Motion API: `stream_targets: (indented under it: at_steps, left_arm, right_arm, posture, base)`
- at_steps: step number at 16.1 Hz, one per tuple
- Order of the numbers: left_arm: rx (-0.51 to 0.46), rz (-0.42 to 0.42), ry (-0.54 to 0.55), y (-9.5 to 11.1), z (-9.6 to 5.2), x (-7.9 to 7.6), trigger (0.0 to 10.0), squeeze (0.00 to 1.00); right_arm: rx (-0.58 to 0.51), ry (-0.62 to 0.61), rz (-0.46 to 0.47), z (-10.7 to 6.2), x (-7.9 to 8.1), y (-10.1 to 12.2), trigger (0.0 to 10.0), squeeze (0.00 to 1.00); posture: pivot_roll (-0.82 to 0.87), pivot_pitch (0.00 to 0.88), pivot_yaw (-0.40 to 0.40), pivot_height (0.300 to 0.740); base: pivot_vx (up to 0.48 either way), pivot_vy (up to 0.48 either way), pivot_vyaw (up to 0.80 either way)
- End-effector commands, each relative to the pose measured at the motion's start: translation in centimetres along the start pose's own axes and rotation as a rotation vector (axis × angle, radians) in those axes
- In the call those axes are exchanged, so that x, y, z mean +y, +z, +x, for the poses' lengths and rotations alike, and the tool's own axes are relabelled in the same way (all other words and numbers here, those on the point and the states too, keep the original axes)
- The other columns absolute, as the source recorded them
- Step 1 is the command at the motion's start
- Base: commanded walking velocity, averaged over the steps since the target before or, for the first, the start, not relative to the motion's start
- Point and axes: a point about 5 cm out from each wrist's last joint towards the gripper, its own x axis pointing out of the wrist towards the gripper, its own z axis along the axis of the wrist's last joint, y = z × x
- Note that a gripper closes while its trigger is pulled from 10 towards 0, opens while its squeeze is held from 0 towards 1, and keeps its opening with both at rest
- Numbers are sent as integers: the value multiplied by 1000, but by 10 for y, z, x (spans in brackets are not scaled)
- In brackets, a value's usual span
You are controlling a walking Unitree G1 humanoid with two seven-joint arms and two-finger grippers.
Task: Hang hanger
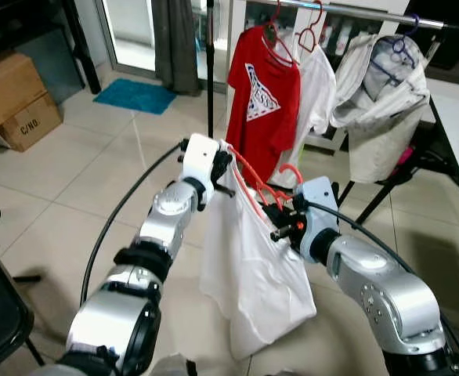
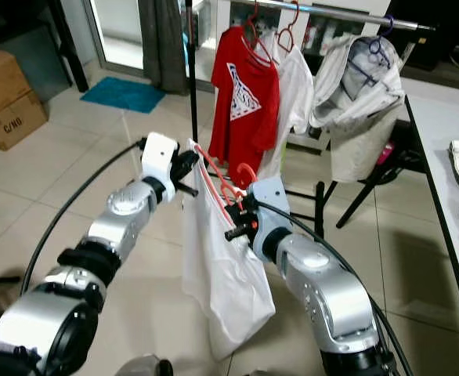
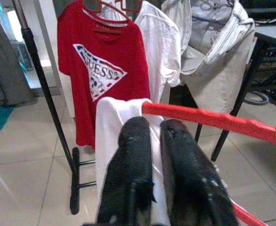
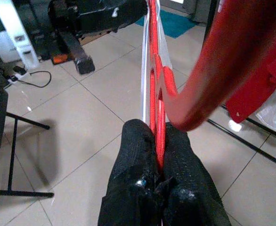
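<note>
Hanger (image 1: 253,188) slopes down from left gripper (image 1: 223,166) to right gripper (image 1: 280,223), both clamped on it.

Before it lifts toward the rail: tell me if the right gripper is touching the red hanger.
Touching. In the right wrist view, the right gripper has both black fingers pressed against the red hanger, no gap between them.

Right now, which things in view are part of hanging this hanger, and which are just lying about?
In the job: red hanger, white shirt on it, left gripper, right gripper, clothes rail.

Lying about: cardboard boxes, blue mat, red T-shirt, grey jacket.
</note>
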Motion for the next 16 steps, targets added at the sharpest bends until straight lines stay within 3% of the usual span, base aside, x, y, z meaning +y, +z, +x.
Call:
stream_targets:
  at_steps: [1,6,7,8,12,13,14,15,16]
  left_arm:
    - [11,17,-6,5,4,0,10000,1000]
    - [14,27,27,8,7,2,10000,1000]
    - [26,27,29,7,8,2,10000,769]
    - [46,34,32,4,8,2,10000,0]
    - [73,5,18,0,8,2,10000,0]
    - [71,-3,4,1,9,1,9137,0]
    - [71,-6,3,2,10,1,6706,0]
    - [70,-7,5,3,10,1,3373,0]
    - [69,-7,5,3,10,1,3373,0]
  right_arm:
    - [-54,9,-24,-2,2,11,10000,0]
    - [-57,7,-25,-3,2,11,10000,0]
    - [-57,10,-26,-3,2,11,10000,0]
    - [-56,13,-27,-3,3,11,10000,0]
    - [-54,22,-31,-3,3,11,10000,0]
    - [-55,22,-32,-3,3,12,10000,0]
    - [-55,21,-33,-4,3,12,10000,0]
    - [-55,21,-34,-4,3,11,10000,0]
    - [-55,21,-35,-4,3,11,10000,0]
  posture:
    - [-116,0,5,740]
    - [-121,0,7,740]
    - [-121,0,7,740]
    - [-120,0,4,740]
    - [-123,0,-1,740]
    - [-126,0,0,740]
    - [-127,0,1,740]
    - [-128,0,2,740]
    - [-128,0,2,740]
  base:
    - [0,0,0]
    - [0,0,0]
    - [0,0,0]
    - [0,0,0]
    - [0,0,0]
    - [0,0,0]
    - [0,0,0]
    - [0,0,0]
    - [0,0,0]
